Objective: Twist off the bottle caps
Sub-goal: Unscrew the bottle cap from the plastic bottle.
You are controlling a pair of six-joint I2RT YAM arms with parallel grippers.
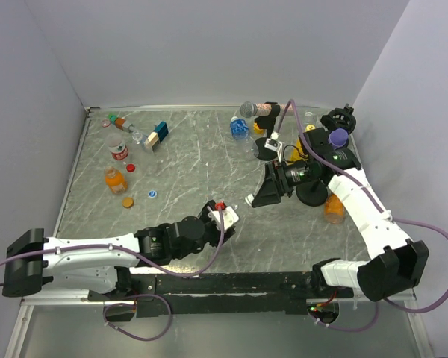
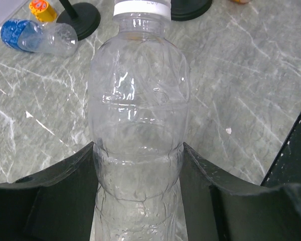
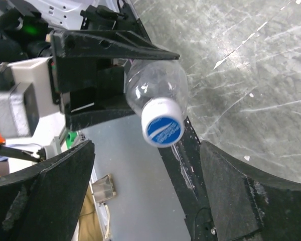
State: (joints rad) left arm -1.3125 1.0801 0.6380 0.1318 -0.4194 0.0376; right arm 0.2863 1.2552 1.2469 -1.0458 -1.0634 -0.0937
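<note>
We saw the left gripper (image 2: pixel 139 153) closed partway on a clear bottle (image 2: pixel 138 100), its two black fingers (image 2: pixel 65 191) pressing the lower body from either side. The bottle looked empty: the marbled table (image 2: pixel 251 75) showed straight through its rippled walls. It sat near the middle front of the table, neck pointing toward the right gripper (image 3: pixel 146 150).

That gripper's jaws stood wide apart and held nothing. The bottle's cap (image 3: pixel 162 124) lay in the gap between them, touching neither finger. The cap was white with a round blue mark on top, and it was on the neck.

A second clear bottle (image 2: pixel 45 37), blue-labelled, lay on its side further back and also looked empty. At the left rear stood a red-labelled bottle (image 1: pixel 118 149) and a squat orange bottle (image 1: pixel 114 179). Whether the orange was drink or plastic, we could not tell. A red cap (image 1: pixel 131 167), an orange cap (image 1: pixel 128 201) and a blue cap (image 1: pixel 151 195) lay loose near them.

From above, the held bottle was almost lost against the table. In the left wrist view its base ran off the lower edge and the cap was cut by the top edge
</note>
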